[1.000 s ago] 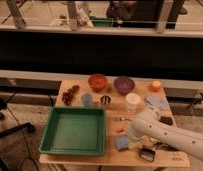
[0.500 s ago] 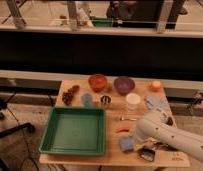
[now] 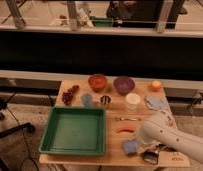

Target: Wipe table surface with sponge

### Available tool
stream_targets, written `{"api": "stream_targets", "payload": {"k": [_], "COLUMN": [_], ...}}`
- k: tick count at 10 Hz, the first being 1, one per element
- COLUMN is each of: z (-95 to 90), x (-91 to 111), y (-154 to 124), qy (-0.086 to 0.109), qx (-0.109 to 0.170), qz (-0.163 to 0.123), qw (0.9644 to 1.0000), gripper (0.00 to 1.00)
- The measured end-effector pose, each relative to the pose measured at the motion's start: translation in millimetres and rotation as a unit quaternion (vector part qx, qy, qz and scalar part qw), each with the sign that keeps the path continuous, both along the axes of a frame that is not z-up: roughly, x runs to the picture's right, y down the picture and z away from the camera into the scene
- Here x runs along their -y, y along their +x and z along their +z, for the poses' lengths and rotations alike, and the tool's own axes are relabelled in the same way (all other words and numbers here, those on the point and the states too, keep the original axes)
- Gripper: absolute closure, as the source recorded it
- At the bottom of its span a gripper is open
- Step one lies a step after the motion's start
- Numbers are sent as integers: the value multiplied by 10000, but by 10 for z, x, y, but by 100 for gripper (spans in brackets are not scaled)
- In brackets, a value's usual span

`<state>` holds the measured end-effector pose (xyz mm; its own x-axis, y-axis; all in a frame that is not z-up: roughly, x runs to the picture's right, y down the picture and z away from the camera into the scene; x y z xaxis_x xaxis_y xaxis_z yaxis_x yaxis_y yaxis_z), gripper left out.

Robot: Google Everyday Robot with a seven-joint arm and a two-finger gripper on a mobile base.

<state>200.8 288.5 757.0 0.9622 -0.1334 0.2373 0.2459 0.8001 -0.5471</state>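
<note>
The small blue sponge is at the light wooden table surface, near the front edge and just right of the green tray. My gripper is down at the front edge, at the sponge. It is shut, with the sponge between its fingers. The white arm reaches in from the lower right and hides part of the table's right front corner.
The green tray fills the left front. Behind it are red grapes, a blue cup, a metal cup, an orange bowl, a purple bowl, a white cup, an orange fruit and a wrinkled pale cloth. An orange item lies mid-table.
The arm's elbow has shifted a little right and toward the front edge. The gripper stays low with the sponge in its fingers, still shut.
</note>
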Motion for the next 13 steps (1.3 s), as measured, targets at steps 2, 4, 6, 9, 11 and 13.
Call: {"api": "stream_targets", "payload": {"k": [2,4,6,9,11,13], "z": [-54,-121,-169,-203,-213,-189], "x": [-66,-148,-229,-320,-396,-405], "y": [24,-26,-90,-267,-447,-574], "qy": [-66,-175,-287,-431,-548,-573], "qx": [21,155,284,533,733,861], "qz": [6,-22,-48,-101,-168,-251], "qw": [10000,9997,9992,9976,9957,9943], "gripper": [100,100,100,100,100,100]}}
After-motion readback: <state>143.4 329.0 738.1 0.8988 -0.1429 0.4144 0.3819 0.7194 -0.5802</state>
